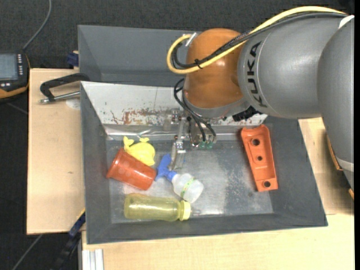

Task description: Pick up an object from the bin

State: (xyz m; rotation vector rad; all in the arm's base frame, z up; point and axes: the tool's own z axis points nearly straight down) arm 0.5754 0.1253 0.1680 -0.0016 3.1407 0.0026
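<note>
Several things in grey bin (93, 167): orange cup (132, 171) near left wall, yellow toy (140, 149) touching it, yellowish bottle (157, 208) along front wall, blue-and-clear piece (179, 180) mid-floor. My claw (190, 147) sits just over that piece, released or clenched I can't tell. Orange block (260, 157) lies by right wall.

Grey KUKA arm (298, 61) — orange wrist cover (211, 66), yellow cable (264, 24).

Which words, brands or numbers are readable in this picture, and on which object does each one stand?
"KUKA": on the grey arm link, with the letters running sideways.
The small screen to the left, outside the bin: its content is too small to read.
The loose things inside the bin: no readable text or label on them.
</note>
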